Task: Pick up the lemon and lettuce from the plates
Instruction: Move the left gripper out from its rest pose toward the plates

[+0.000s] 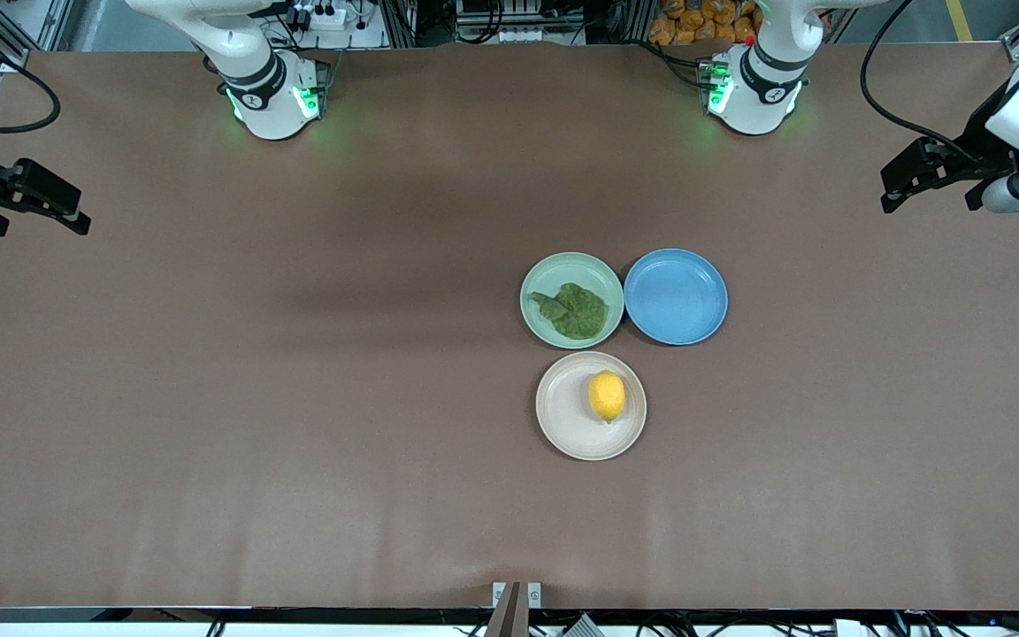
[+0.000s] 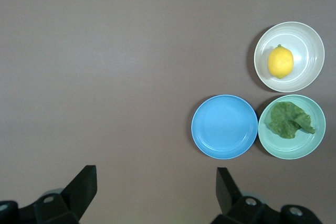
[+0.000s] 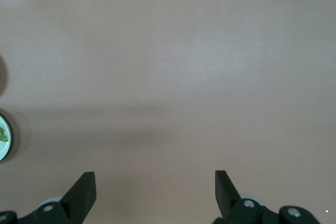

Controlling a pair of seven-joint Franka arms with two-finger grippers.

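The lemon (image 1: 607, 395) lies on the beige-cream plate (image 1: 563, 433), the plate nearest the front camera. The lettuce (image 1: 573, 310) lies on the mint green plate (image 1: 554, 265), just farther back. Both also show in the left wrist view: the lemon (image 2: 280, 62) on the beige plate (image 2: 310, 40), the lettuce (image 2: 289, 120) on the mint plate (image 2: 294, 148). My left gripper (image 1: 930, 199) (image 2: 156, 182) is open and empty above the left arm's end of the table. My right gripper (image 1: 36, 221) (image 3: 155, 187) is open and empty above the right arm's end. Both are well away from the plates.
An empty blue plate (image 1: 676, 296) (image 2: 224, 126) sits beside the mint plate, toward the left arm's end, touching or nearly touching it. The brown table (image 1: 297, 398) spreads wide around the three plates. An edge of the mint plate (image 3: 4, 137) shows in the right wrist view.
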